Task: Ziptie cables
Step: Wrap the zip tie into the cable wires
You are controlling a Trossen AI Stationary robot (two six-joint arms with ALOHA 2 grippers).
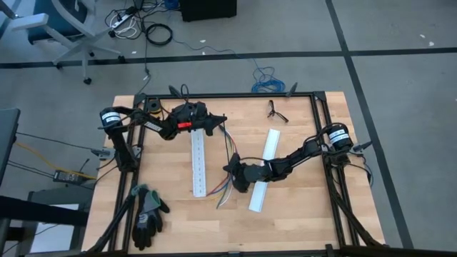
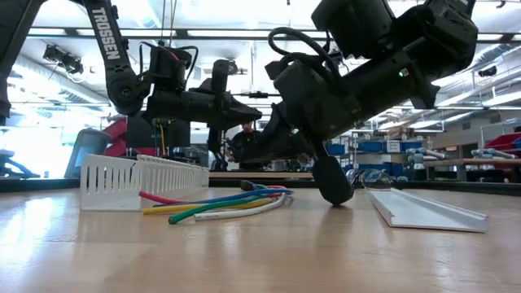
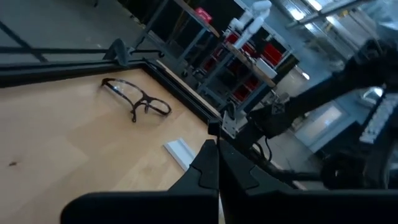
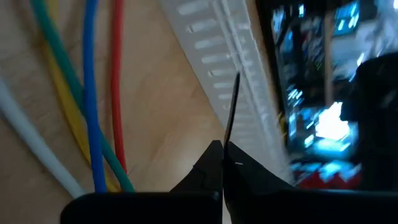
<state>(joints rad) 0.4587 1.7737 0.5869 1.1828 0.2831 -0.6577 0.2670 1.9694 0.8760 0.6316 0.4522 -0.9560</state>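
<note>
The cables (image 1: 226,188) are a loose bundle of green, blue, red, yellow and white wires. They lie flat on the wooden table (image 1: 300,207) between two white strips, and show in the low view (image 2: 220,203) and the right wrist view (image 4: 91,93). My right gripper (image 1: 229,168) hovers just above their far part, shut on a thin dark strip (image 4: 231,106). My left gripper (image 1: 223,120) is shut and level above the far end of the perforated white strip (image 1: 198,165), with nothing visible between its fingers (image 3: 205,168). My right gripper pinches the thin dark strip's lower end (image 4: 226,140) between its two fingertips. The strip sticks straight out past the fingertips, over the perforated white strip (image 4: 217,50), and its far end is free. The fingers slant down toward the table's left.
A plain white channel strip (image 1: 263,175) lies under my right arm. Safety glasses (image 1: 277,111) rest near the far edge, and a pair of dark gloves (image 1: 146,214) lies at the near left. A black frame (image 1: 314,107) rims the table.
</note>
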